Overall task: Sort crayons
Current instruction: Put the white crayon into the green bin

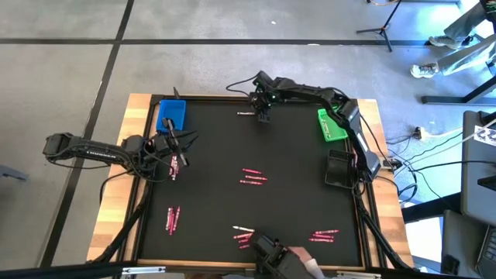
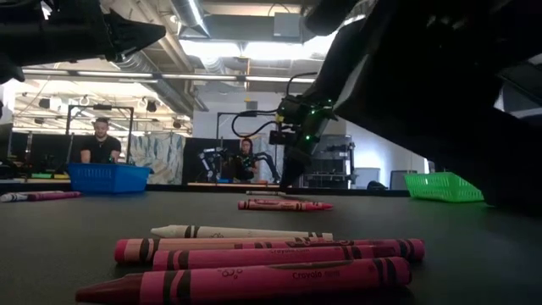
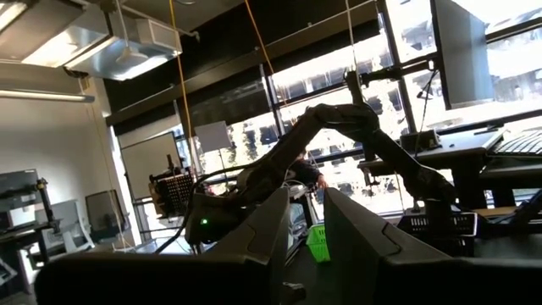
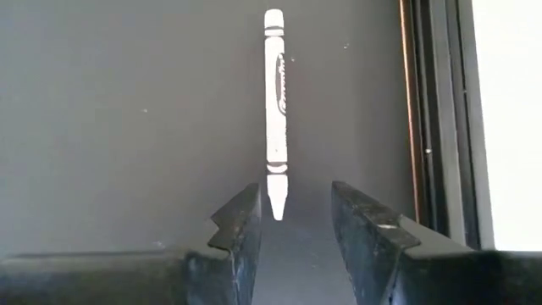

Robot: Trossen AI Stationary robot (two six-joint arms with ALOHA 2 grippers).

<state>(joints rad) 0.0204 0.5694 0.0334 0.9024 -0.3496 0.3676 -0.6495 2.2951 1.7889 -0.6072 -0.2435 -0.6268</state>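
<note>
From above, the right arm is reaching across the far edge of the black table [image 1: 294,147], its right gripper [image 1: 263,115] pointing down at a white crayon [image 1: 246,114] lying near the far rim; the left arm is stretching in from the left side, its left gripper [image 1: 172,145] hanging just beside the blue tray [image 1: 171,113] and above a small cluster of pink crayons [image 1: 174,167]. The green tray [image 1: 332,125] is sitting at the right far side; what either tray is holding cannot be told. More pink crayons are lying in loose groups at mid-table [image 1: 253,177] and along the near edge [image 1: 325,234]. At table height, a whitish crayon [image 2: 241,231] and several pink ones [image 2: 271,254] are lying side by side in front, with the blue tray [image 2: 108,177] and green tray [image 2: 443,186] far back and people sitting beyond the table. The left wrist view is showing its own fingers [image 3: 254,233] slightly parted, pinching nothing, aimed into the room. The right wrist view is showing its fingers [image 4: 240,222] spread apart, straddling the tip of the white crayon [image 4: 274,110], not closed on it.
</note>
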